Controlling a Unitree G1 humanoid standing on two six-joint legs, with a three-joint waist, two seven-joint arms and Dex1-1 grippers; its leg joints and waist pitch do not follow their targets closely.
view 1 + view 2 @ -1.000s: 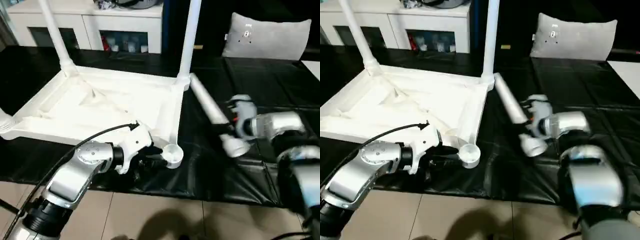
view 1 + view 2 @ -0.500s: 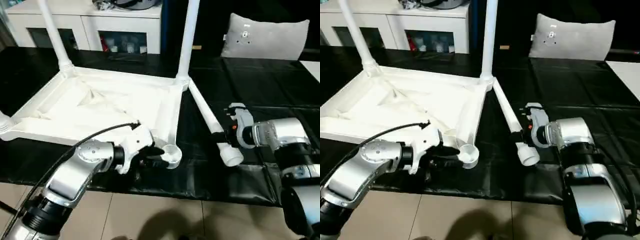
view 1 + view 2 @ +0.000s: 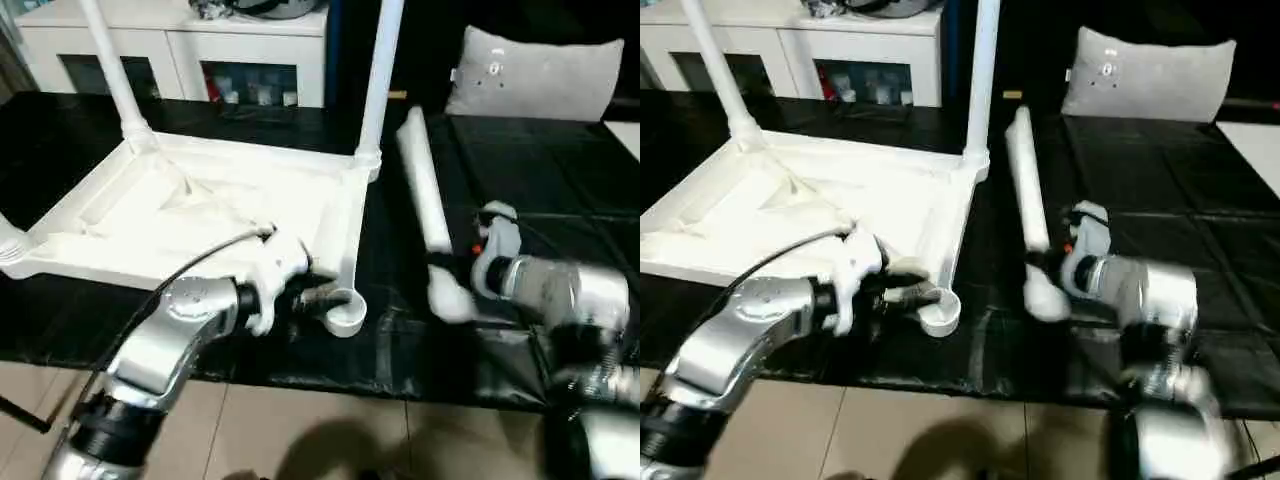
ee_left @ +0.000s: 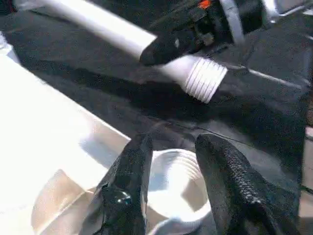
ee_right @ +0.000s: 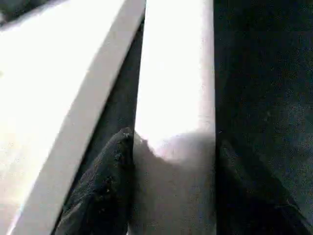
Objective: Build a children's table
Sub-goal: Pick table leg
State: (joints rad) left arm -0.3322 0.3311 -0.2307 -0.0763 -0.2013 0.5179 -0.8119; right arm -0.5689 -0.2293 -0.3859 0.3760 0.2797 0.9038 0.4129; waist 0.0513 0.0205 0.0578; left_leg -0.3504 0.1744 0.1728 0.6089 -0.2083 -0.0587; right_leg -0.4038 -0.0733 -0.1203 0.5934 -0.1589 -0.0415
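**Left eye view: loose leg swings up off the mat**

Left eye view shows the right hand [image 3: 445,262] clamped on the loose leg [image 3: 423,185] near its threaded end, fingers either side of the tube. Half a second ago that leg lay flat on the black mat [image 3: 500,170] beside the top; now its far end is raised and it points away from the robot, threaded end low by the hand. A second ago it was lifted too, so it has gone down and come up again.

The left hand [image 3: 318,297] has barely shifted: it sits at the near corner socket [image 3: 345,318] of the upturned top [image 3: 200,215]. In the left wrist view its fingers [image 4: 128,181] straddle the socket's rim, partly spread; whether they press it is hard to tell.

The top lies underside up on the mat, two legs [image 3: 380,70] standing in its far sockets, their upper ends cut off by the frame. The third corner, at the left edge, is cropped. The leg's threaded tip is blurred. A grey pillow [image 3: 535,75] and a white cabinet [image 3: 180,45] sit behind.
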